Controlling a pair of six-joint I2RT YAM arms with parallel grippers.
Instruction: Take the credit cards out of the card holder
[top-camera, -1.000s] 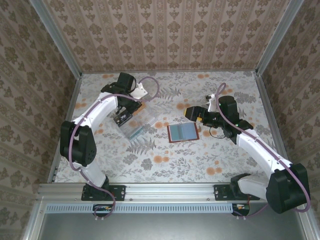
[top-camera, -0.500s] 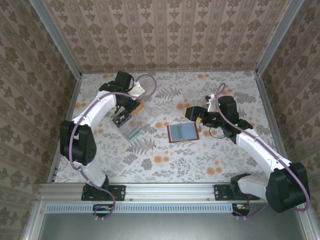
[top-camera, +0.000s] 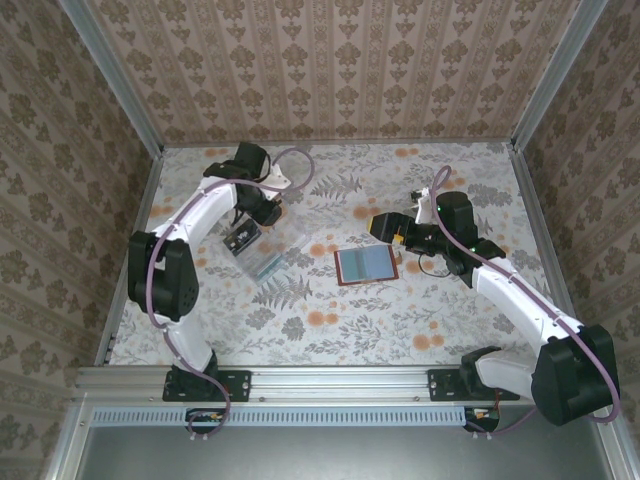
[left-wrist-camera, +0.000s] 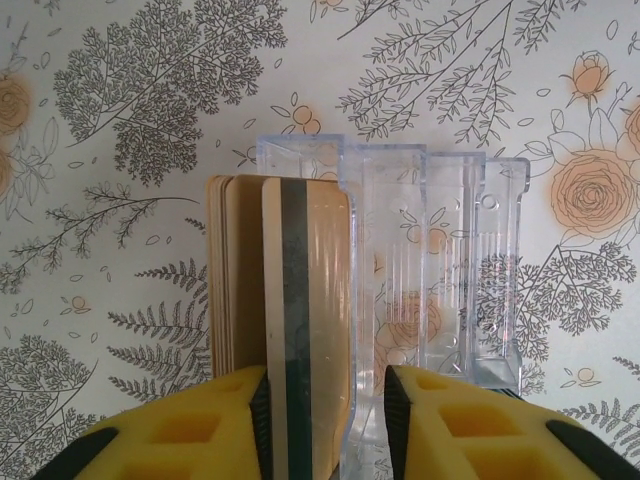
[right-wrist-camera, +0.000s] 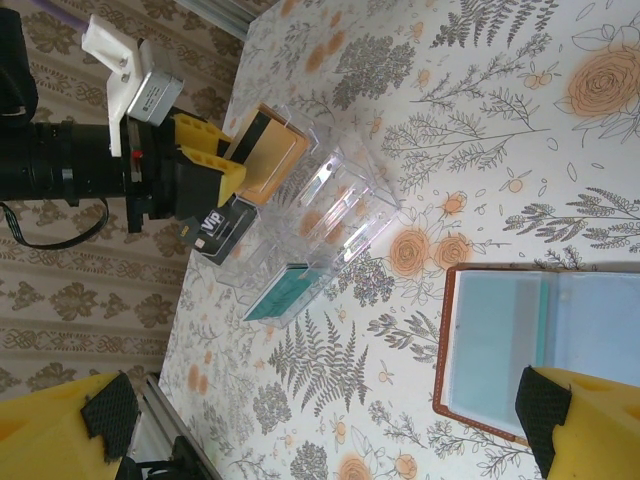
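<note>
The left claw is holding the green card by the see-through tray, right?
Not quite. The left claw has let go of the orange-tan card, the one with the dark stripe, by the see-through tray. The left wrist view shows it. The green card lies in the tray, as the right wrist view shows.

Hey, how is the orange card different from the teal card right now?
The orange card is between the open left fingers; the teal card sits free. The orange card stands at one end of the tray; the teal card rests at the other end. The orange card shows a dark stripe; the teal card shows none. Both are out of the card holder.
</note>
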